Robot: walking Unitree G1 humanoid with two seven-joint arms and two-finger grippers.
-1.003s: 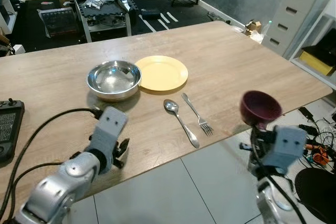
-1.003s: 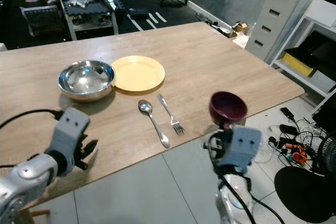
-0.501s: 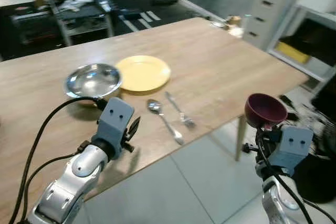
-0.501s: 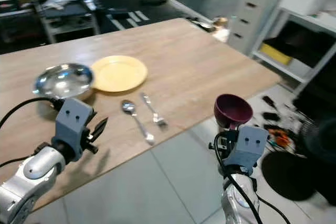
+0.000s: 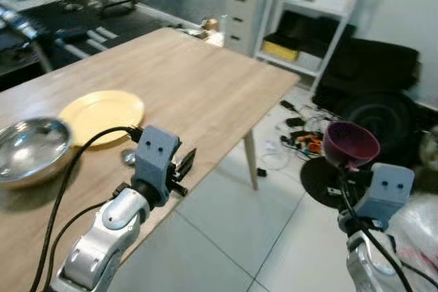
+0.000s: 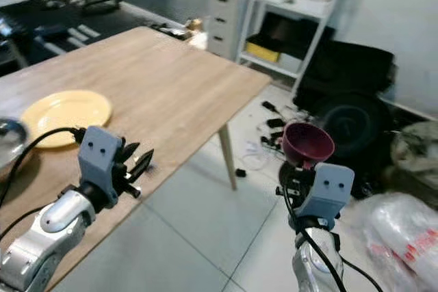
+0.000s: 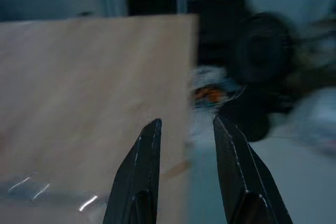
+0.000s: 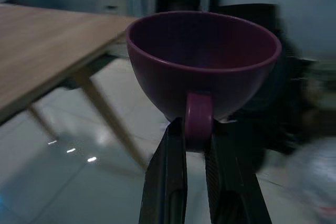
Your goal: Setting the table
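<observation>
A dark purple cup (image 5: 350,145) is held upright off the table's right end, above the tiled floor. My right gripper (image 8: 194,129) is shut on its handle from below. My left gripper (image 5: 186,165) stands open with nothing between its fingers (image 7: 149,145), over the near edge of the wooden table (image 5: 185,80). On the table lie a yellow plate (image 5: 101,109) and, at the far left, a steel bowl (image 5: 27,150). A spoon's tip (image 5: 128,157) peeks out behind my left wrist; the rest of the cutlery is hidden.
Beyond the table's right end stand a white drawer unit (image 5: 245,5) and a white shelf (image 5: 308,25). A black bag (image 5: 373,90) and loose cables (image 5: 301,141) lie on the floor. A plastic bag (image 6: 404,237) sits at the right.
The camera has swung right, so the table has slid to the left of the picture. My left gripper has lifted over the table edge. The cup stays in my right gripper.
</observation>
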